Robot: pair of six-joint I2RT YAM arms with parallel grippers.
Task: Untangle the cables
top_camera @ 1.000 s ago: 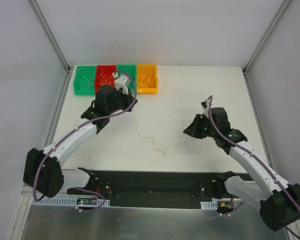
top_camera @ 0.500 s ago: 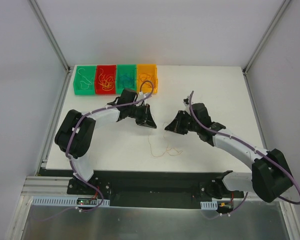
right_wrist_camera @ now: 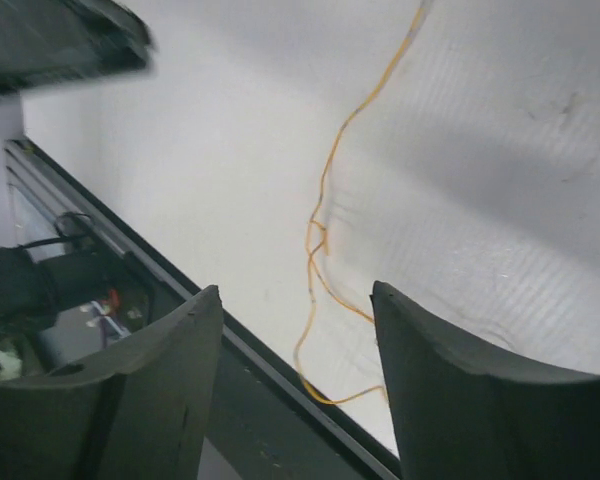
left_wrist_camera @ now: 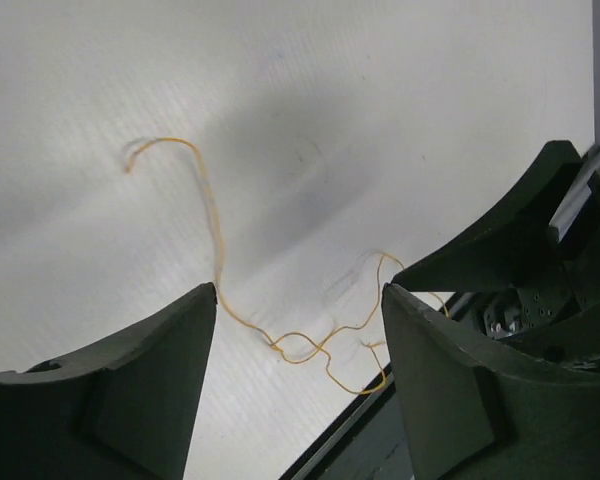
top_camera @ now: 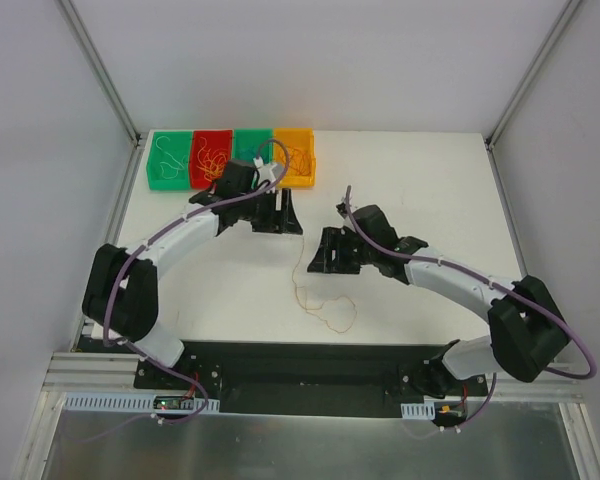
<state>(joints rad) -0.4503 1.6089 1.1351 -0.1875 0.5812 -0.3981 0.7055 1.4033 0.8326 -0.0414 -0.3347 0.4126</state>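
Hovering over the middle of the white table, both arms lean in toward each other. Between them runs one thin orange cable.

The left gripper has its fingers spread apart and nothing is pinched between them. From its own camera, the cable lies on the table below the gap. It curls away to a loose hooked end, then wanders back in small kinks toward the table's near edge.

The right gripper is also parted and holds nothing. From above, the cable's far end sits farther back than its tips, just beside those of the left arm. Its wrist view shows the cable running down the table between the two dark fingers and knotting into a little tangle near the edge.

From overhead, the cable drops toward the arms' bases and finishes in a flat loop well short of either gripper.

Along the far side, a row of coloured bins stands with more cables curled inside. The left arm's wrist sits right in front of them.
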